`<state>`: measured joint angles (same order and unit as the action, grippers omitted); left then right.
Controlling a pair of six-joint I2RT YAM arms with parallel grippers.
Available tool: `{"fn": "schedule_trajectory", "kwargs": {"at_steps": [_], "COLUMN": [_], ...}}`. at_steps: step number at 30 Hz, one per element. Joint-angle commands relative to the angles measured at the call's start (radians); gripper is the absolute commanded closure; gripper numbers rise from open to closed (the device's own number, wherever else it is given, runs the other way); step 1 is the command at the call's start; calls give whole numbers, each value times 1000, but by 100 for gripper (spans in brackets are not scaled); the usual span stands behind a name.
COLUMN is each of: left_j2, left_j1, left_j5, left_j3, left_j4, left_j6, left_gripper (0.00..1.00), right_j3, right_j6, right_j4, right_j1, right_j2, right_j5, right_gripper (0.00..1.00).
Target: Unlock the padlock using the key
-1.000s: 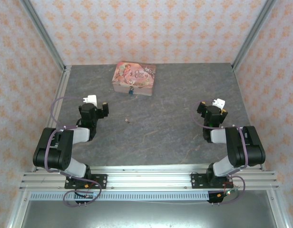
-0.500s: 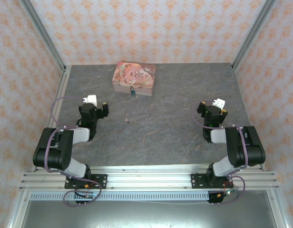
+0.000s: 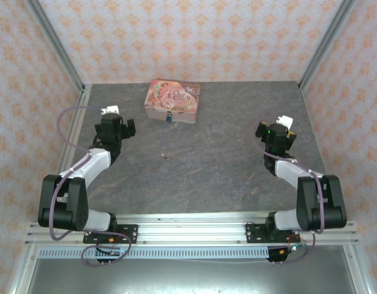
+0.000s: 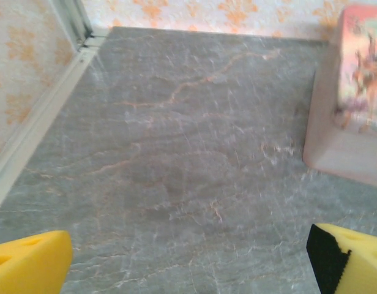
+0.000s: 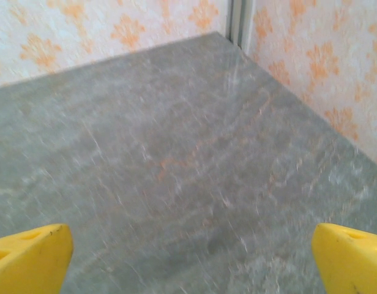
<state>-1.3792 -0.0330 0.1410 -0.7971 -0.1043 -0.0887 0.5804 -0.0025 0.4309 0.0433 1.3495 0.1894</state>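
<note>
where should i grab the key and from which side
The key lies flat on the bare table, apart from the pink box, so come straight down from above and pinch across its thin width. It is too small to tell head from blade. The open left gripper looks nearer, so that arm is probably the better choice.

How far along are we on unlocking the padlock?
Nothing looks done yet. The tiny teal-blue padlock sits at the front of the pink illustrated box; the small silvery-tan key lies apart on the grey table. In hand: nothing, with left tool and right tool both open and empty. Left: grasping the key, inserting and turning it.
</note>
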Motion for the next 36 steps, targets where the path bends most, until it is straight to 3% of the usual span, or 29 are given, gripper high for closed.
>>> {"fn": "schedule_trajectory", "kwargs": {"at_steps": [1, 6, 11, 18, 23, 30, 36], "left_j2": [22, 59, 95, 184, 146, 19, -127], "left_j1": [-8, -8, -21, -151, -243, -299, -300], "left_j5": [58, -85, -254, -313, -337, -390, -483], "left_j3": [-135, -180, -112, 70, 111, 70, -11], "left_j4": [418, 605, 697, 634, 564, 427, 336], "left_j6": [-114, -227, -420, -705, -831, -881, -830], "left_gripper": [0, 0, 21, 35, 40, 50, 62], "right_j3": [53, 165, 273, 320, 392, 436, 401], "right_j6": [0, 146, 302, 414, 397, 404, 424], "right_j4": [-210, -419, -634, -731, -778, -797, -813], "right_j1": [6, 6, 22, 172, 321, 455, 481], "right_j2": [-76, -141, -101, 5, 113, 193, 187], "right_j5": [-29, -79, -188, -218, -234, -272, -298], "right_gripper": [0, 0, 6, 13, 22, 31, 33]}}
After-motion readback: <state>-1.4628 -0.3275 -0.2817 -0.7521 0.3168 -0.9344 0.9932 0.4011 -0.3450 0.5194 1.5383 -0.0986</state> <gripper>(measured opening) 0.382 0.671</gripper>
